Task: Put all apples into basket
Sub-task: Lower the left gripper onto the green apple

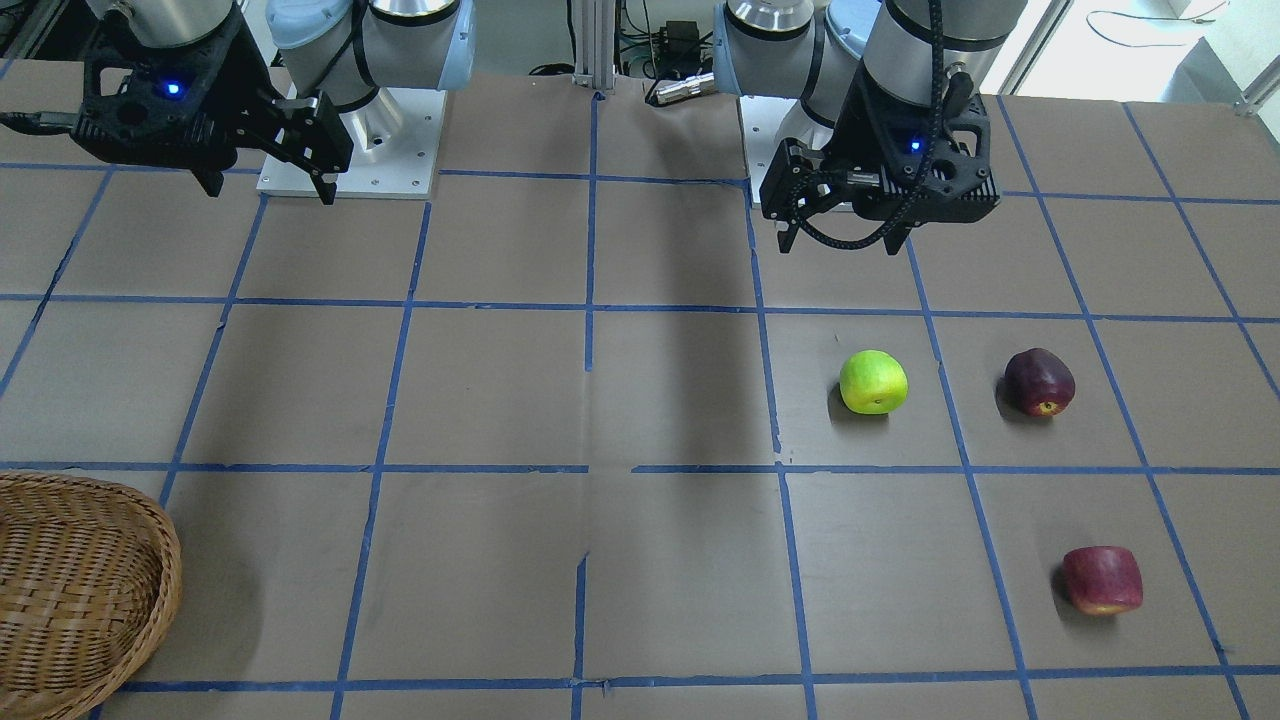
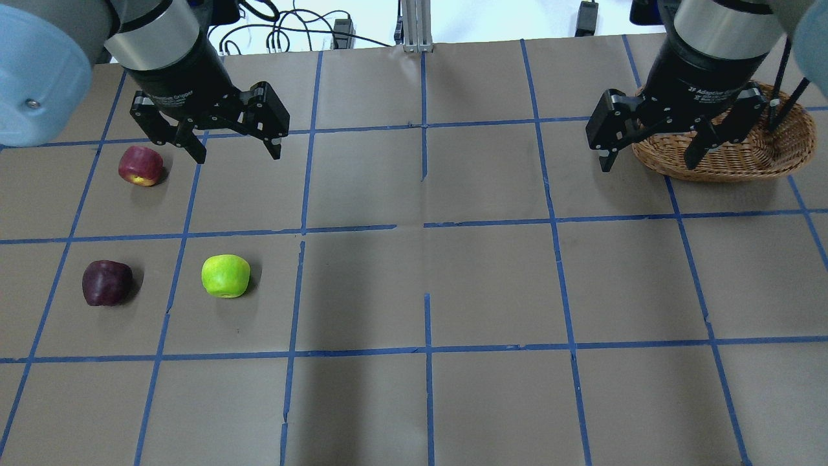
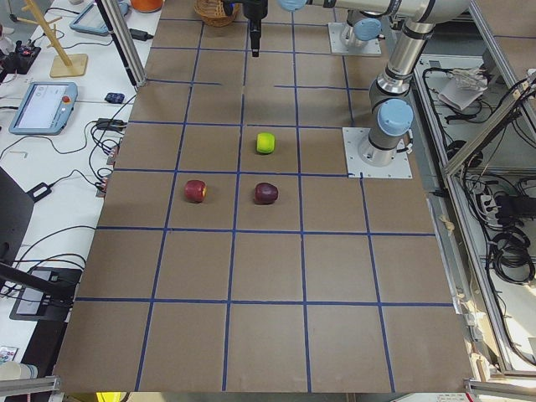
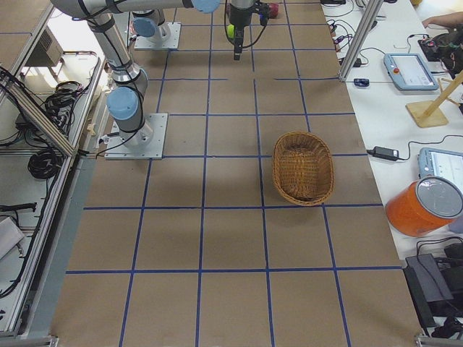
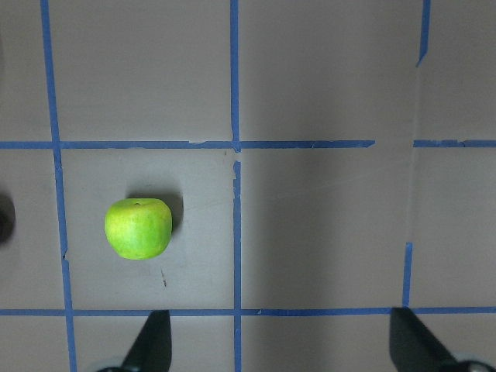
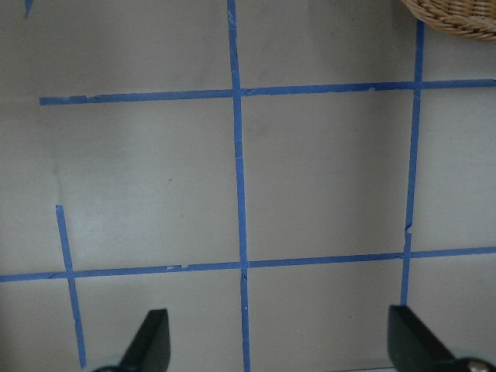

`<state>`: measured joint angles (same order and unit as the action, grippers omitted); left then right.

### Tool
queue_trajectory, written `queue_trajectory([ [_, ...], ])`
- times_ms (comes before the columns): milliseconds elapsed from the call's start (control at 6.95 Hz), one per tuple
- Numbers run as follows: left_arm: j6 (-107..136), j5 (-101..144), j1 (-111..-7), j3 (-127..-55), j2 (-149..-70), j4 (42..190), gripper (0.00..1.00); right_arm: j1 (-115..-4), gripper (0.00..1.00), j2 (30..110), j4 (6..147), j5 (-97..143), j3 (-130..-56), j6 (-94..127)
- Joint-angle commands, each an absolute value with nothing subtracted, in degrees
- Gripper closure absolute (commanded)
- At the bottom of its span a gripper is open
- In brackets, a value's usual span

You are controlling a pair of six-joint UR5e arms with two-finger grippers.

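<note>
Three apples lie on the table on my left side. The yellow-green apple (image 2: pixel 226 276) (image 1: pixel 873 382) is nearest the table's middle, with the dark maroon apple (image 2: pixel 107 283) (image 1: pixel 1040 382) beside it. The blocky red apple (image 2: pixel 141 166) (image 1: pixel 1102 580) lies farther from my base. My left gripper (image 2: pixel 238 155) (image 1: pixel 838 243) hangs open and empty above the table, apart from all three. Its wrist view shows the green apple (image 5: pixel 139 228) ahead and to the left of its fingers (image 5: pixel 151 345). The wicker basket (image 2: pixel 724 162) (image 1: pixel 160 560) sits empty at the far right. My right gripper (image 2: pixel 647 166) (image 1: pixel 270 192) is open and empty.
The table is brown paper with a grid of blue tape lines. In the right wrist view only the basket's rim (image 6: pixel 457 12) shows at the top right corner. Beyond the table's far edge stand tablets (image 4: pixel 409 70), an orange container (image 4: pixel 423 206) and cables.
</note>
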<state>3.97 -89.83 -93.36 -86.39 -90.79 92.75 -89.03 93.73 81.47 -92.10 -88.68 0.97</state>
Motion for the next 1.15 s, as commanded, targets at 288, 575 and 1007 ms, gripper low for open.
queue_trajectory([
  [288, 3.9, -89.9, -93.3, -86.5, -90.5, 93.2, 0.00, -89.0, 0.00, 93.7, 81.3, -92.2, -88.8, 0.9],
  [575, 1.2, -89.8, -92.8, -89.4, -91.3, 92.8, 0.00, -89.0, 0.00, 93.7, 81.5, -92.1, -88.8, 0.9],
  [1007, -15.3, -90.4, -80.9, -110.7, -92.3, 69.0, 0.00, -89.0, 0.00, 93.6, 81.4, -92.4, -88.8, 0.8],
])
